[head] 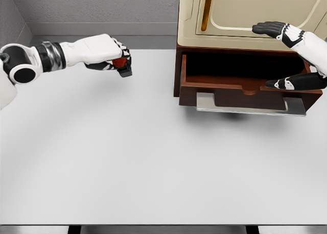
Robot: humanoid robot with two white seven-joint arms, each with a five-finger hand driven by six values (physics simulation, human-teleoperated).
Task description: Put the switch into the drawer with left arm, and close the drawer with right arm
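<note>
My left hand [118,60] hovers over the table's far left, its fingers curled around a small red and dark switch [121,64]. The wooden drawer [240,86] stands pulled out at the right, its dark interior showing behind a metal handle [250,105]. The switch is well to the left of the drawer, about a hand's length from the cabinet side. My right hand [283,55] is spread open at the drawer's right end, with fingers resting on the cabinet top and the thumb low by the drawer's front right corner.
A beige cabinet [245,19] with a recessed top sits above the drawer at the back right. The white table [153,162] stretches across the view, and a grey wall runs behind it.
</note>
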